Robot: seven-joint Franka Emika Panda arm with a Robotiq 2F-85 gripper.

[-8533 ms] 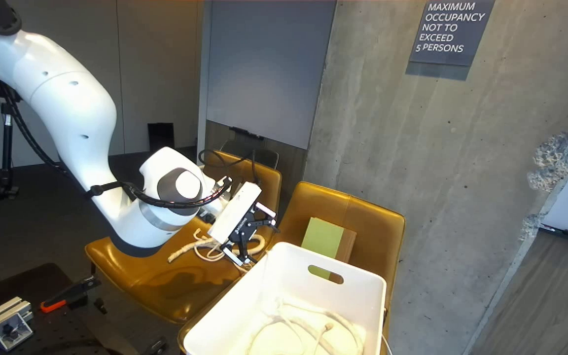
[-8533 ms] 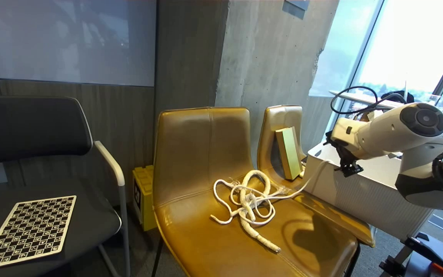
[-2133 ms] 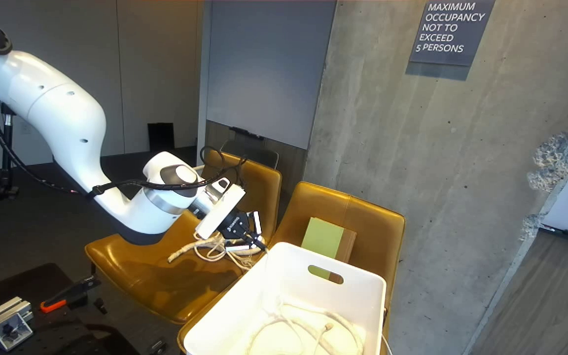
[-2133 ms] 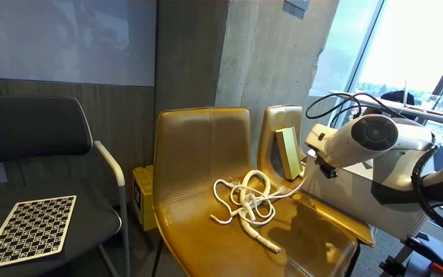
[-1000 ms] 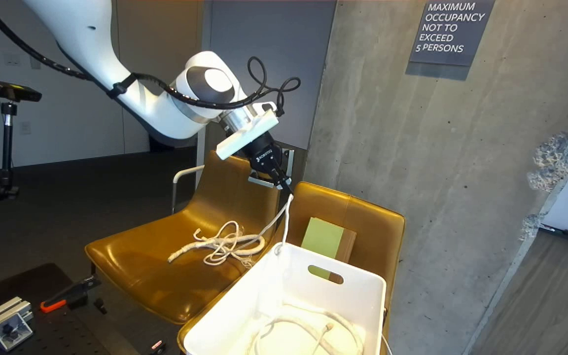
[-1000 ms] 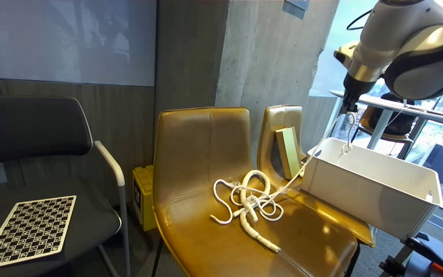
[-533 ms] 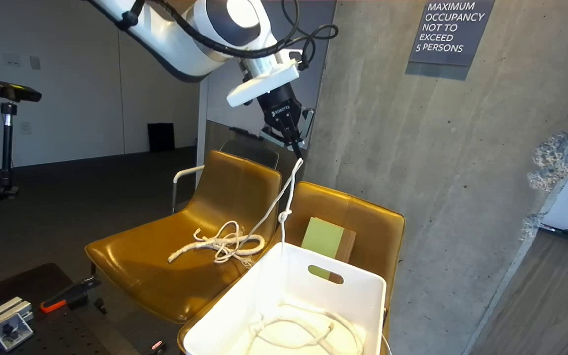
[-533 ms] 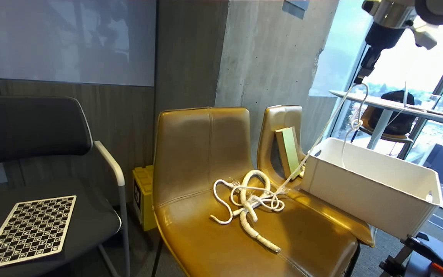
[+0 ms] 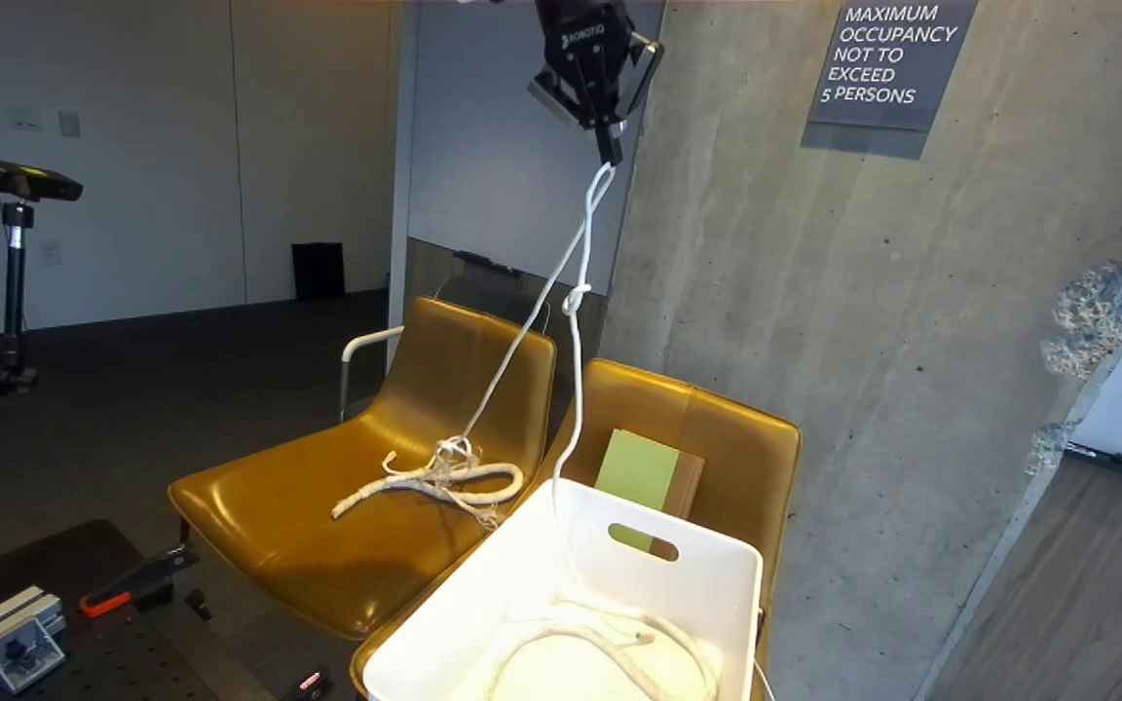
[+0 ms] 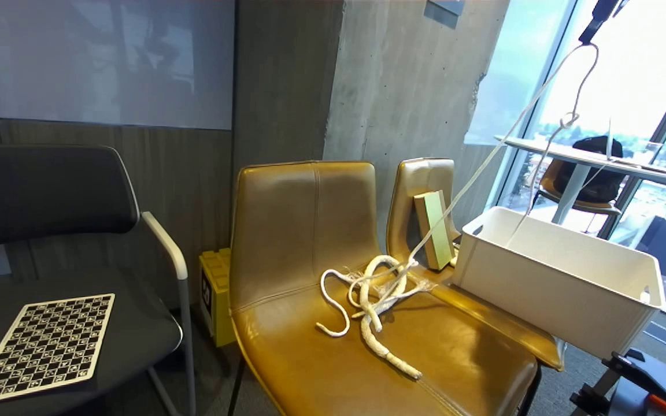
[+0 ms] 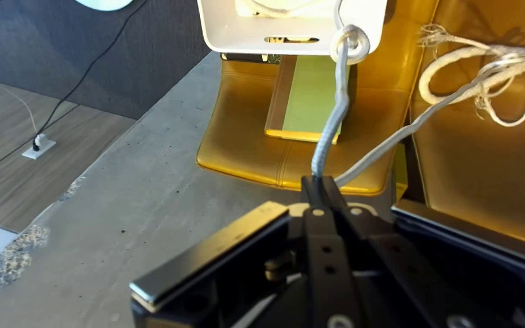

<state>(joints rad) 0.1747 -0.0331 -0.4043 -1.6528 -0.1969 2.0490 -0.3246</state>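
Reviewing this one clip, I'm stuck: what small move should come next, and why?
Probably a slow, slight lift with the pincer shut: it grips a white cord whose one strand runs straight into the tangle on a brown chair, while the other side passes a knot and hangs into the bin. Lifting gently might draw it loose from the tangle.

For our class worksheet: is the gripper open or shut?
Shut: the gripper pinches the white rope, which hangs from it in both exterior views.
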